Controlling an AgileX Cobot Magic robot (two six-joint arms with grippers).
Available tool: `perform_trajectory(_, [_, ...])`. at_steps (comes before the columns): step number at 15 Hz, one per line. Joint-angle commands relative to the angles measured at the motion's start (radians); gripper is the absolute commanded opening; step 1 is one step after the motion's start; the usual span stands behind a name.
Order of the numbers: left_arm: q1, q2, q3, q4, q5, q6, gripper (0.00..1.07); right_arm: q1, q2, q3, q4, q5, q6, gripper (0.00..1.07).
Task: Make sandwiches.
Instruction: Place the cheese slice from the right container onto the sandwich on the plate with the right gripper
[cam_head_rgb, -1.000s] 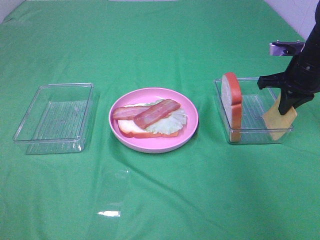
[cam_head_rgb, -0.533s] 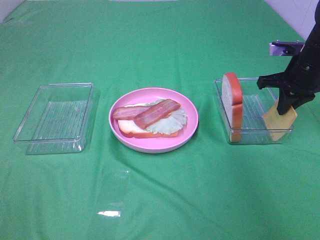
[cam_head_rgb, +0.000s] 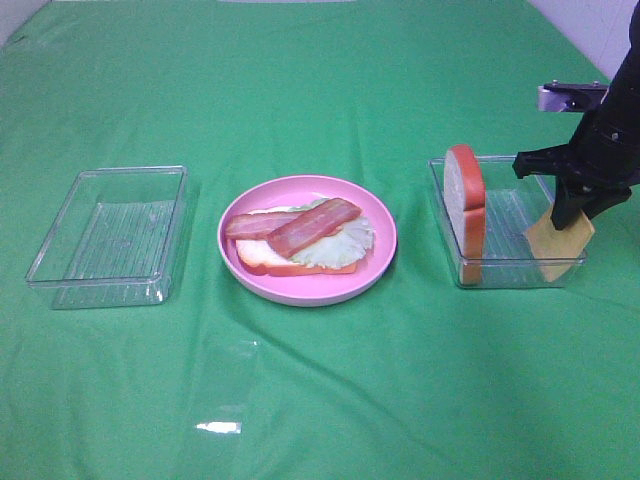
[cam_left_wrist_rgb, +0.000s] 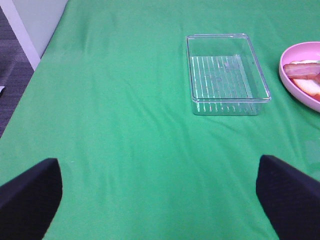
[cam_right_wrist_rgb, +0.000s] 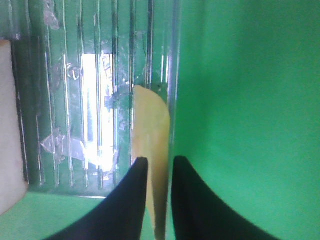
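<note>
Straddling the yellow cheese slice (cam_head_rgb: 558, 248) with the right hand (cam_head_rgb: 568, 215), at the outer side of the right clear tray (cam_head_rgb: 500, 282). Showing, in the right wrist view, the two dark fingers (cam_right_wrist_rgb: 125, 200) standing only narrowly parted, one on each face of the slice (cam_right_wrist_rgb: 150, 125); clamped or merely alongside, cannot tell. Leaning the cheese against the tray wall, tilted, with its lower corner down inside the tray.

Standing the second bread slice (cam_head_rgb: 468, 215) upright on its edge along the opposite, plate-side wall of the same tray, well apart from the cheese.

Keeping the left hand (cam_left_wrist_rgb: 160, 200) fully spread and gripping nothing, hovering above bare green table (cam_head_rgb: 320, 400) short of the left clear tray (cam_left_wrist_rgb: 227, 107).

Carrying the part-built sandwich on the round pink plate (cam_head_rgb: 300, 295) in the middle of the table, between the two trays:
- bottom bread slice (cam_head_rgb: 270, 262) lying flat on the plate;
- pale green lettuce (cam_head_rgb: 345, 245) lying on the bread and overhanging toward the right tray;
- two bacon strips (cam_head_rgb: 305, 225) lying across the top, one overlapping the other.

Sitting the plate apart from both trays, touching neither.
</note>
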Motion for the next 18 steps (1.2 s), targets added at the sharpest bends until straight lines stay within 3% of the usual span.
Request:
perform_trajectory(1, [0.001,-0.015,0.004,-0.003,-0.005,0.002,0.98,-0.002,0.0,0.0,-0.005,0.008,0.002,0.22])
perform_trajectory(18, [0.001,-0.015,0.004,-0.003,-0.005,0.002,0.98,-0.002,-0.028,-0.002,-0.012,0.028,0.018,0.22])
